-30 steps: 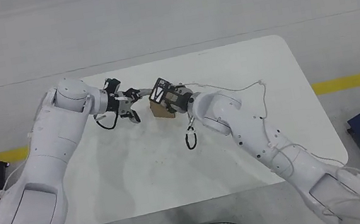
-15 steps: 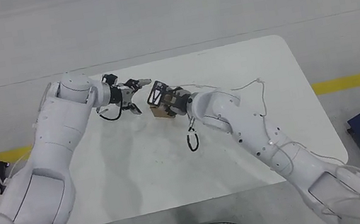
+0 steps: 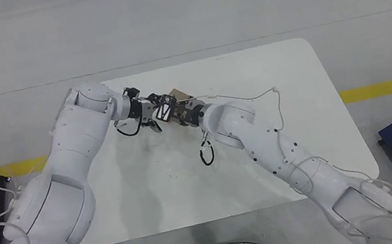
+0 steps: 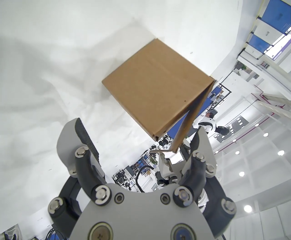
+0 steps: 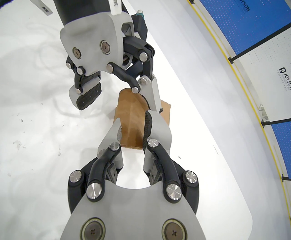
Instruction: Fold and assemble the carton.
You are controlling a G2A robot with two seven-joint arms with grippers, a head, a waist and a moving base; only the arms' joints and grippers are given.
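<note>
Starting at the left of the white table, we find the left gripper with its fingers spread wide apart. One ribbed pad hangs free above the tabletop, while the other finger rests against the far side of the cardboard. Next in line is the brown carton, up near the table's far edge and only partly formed. One broad panel faces the left wrist camera, and a flap stands open off one side. The flap's thin edge points down between the left gripper's fingers, close to one of them. We cannot tell whether the carton's lower edge touches the tabletop. Moving on, the right gripper meets the left one head-on, its two fingers still apart and closing on the carton. Further right, a small black cable loop sits beside the right forearm, over the middle of the table. Past the table's right edge, a yellow floor line runs off to the side.
</note>
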